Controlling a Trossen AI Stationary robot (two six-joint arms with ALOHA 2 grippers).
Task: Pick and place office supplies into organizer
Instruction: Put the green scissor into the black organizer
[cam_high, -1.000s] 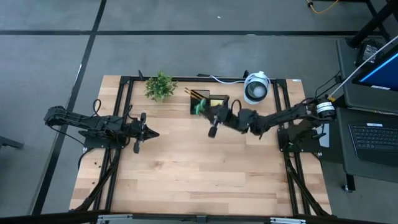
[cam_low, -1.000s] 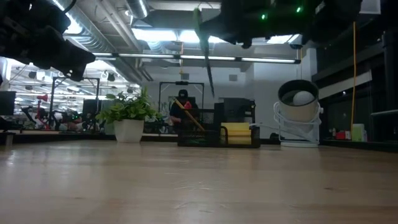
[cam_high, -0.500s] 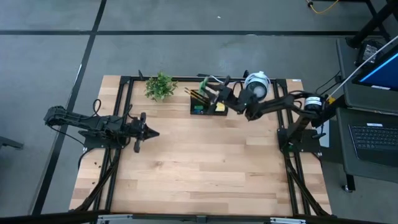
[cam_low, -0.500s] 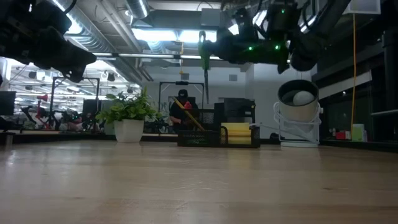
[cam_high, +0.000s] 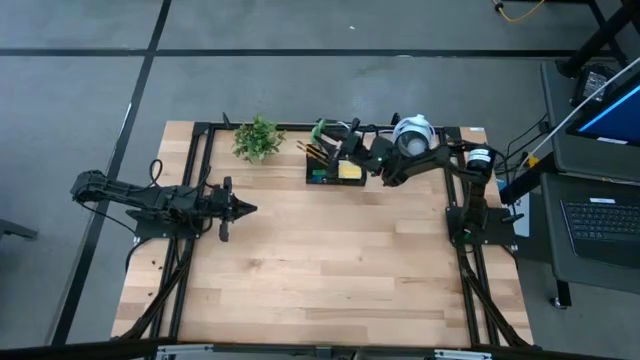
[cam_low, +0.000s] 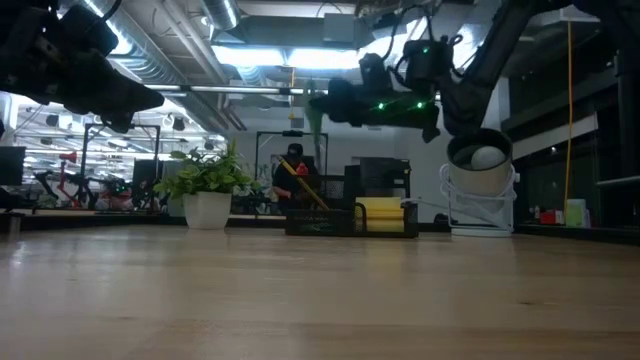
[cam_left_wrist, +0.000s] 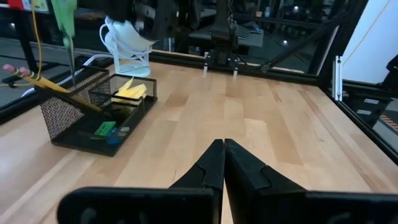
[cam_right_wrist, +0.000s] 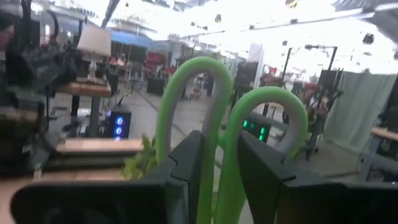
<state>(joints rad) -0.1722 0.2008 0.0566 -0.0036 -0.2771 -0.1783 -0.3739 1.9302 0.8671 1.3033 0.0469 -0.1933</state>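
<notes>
You'll see two arms built of dark, near-black jointed links, both mounted on black metal frames at the table's sides. The right arm (cam_high: 440, 160) carries a silvery-white round joint near its base and small green lights glowing along its wrist. Each gripper ends in two flat, matte black fingers (cam_left_wrist: 214, 163).

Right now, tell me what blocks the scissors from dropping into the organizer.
Nothing visible lies between them. The right gripper holds the green-handled scissors blades-down above the organizer. Two pencils already lean in the tall compartment and could crowd the blades.
</notes>
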